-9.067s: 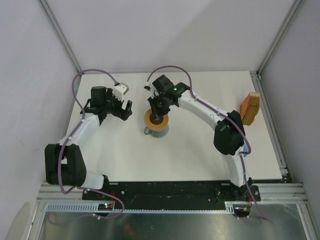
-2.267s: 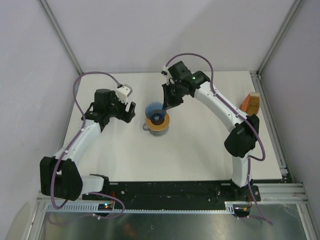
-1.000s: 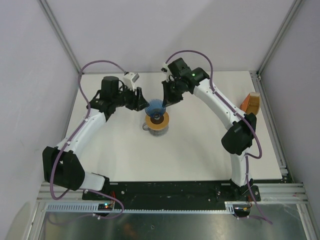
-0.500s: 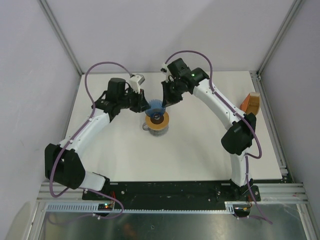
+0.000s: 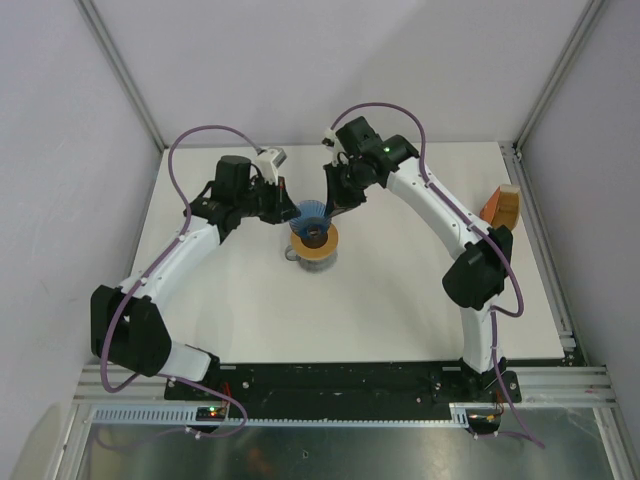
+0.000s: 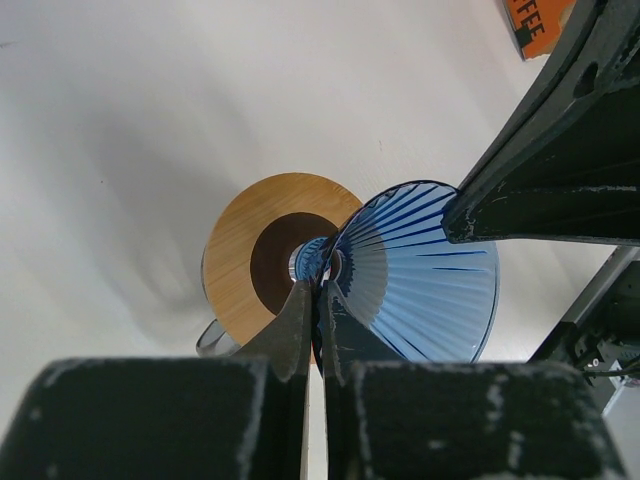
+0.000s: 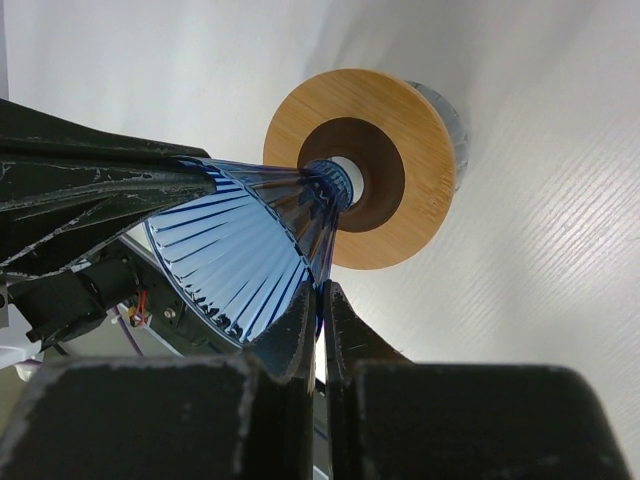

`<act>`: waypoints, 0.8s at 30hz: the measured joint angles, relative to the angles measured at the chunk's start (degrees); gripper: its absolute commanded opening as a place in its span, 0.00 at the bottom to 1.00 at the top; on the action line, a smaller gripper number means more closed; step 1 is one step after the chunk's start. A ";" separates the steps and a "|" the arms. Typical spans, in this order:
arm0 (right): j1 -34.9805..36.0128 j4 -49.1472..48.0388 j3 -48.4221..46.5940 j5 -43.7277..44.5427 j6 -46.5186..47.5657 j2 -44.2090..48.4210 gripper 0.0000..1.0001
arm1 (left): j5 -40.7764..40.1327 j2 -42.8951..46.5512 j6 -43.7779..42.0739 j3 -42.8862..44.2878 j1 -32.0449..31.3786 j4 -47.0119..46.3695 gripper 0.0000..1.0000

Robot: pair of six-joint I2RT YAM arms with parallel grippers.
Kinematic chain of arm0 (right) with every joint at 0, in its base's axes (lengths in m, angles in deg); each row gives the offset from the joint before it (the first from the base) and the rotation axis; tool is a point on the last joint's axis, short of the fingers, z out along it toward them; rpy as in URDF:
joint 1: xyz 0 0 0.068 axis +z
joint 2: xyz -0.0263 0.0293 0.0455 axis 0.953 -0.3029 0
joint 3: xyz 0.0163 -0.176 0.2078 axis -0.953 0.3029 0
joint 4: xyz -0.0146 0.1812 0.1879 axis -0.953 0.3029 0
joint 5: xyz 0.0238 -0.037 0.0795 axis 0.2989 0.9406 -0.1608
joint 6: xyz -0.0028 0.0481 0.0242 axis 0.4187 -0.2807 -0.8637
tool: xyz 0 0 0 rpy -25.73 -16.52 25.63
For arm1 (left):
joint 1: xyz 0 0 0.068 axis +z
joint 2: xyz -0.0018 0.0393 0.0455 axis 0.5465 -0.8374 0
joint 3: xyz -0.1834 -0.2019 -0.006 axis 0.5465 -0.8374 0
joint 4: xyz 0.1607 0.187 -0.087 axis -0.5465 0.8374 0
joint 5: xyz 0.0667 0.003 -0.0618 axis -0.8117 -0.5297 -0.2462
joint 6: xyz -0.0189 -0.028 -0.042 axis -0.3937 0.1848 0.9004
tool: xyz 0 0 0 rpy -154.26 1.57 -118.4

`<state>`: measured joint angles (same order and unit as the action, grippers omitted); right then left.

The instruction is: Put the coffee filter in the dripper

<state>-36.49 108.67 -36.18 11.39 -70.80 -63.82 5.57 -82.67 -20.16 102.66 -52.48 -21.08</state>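
Observation:
The dripper (image 5: 308,213), a blue ribbed cone, is held roughly upright just above the amber disc (image 5: 322,250), its narrow end at the disc's dark hole. My left gripper (image 5: 286,208) is shut on the cone's left rim wall; in the left wrist view the gripper (image 6: 318,300) pinches the dripper (image 6: 420,270). My right gripper (image 5: 333,203) is shut on the opposite rim; in the right wrist view it (image 7: 320,300) clamps the dripper (image 7: 240,260) too. No loose coffee filter is in view.
The amber disc (image 7: 400,190) caps a clear glass jug (image 5: 294,257) in the middle of the white table (image 5: 400,300). An orange and tan pack (image 5: 500,215) with lettering (image 6: 540,25) stands at the table's right edge. Grey walls close in left, right and behind.
My left gripper has moved right to the dripper and closed on its rim. The right gripper has moved up and holds the dripper.

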 measured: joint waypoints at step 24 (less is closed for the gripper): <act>-1.38 -0.37 0.00 -1.79 -0.04 -1.90 0.00 | 0.00 -3.30 1.31 1.07 0.15 0.20 0.00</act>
<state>-37.87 108.30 -36.18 9.60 -70.84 -65.73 5.57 -85.97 -18.85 103.74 -52.33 -20.88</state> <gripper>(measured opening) 0.033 0.033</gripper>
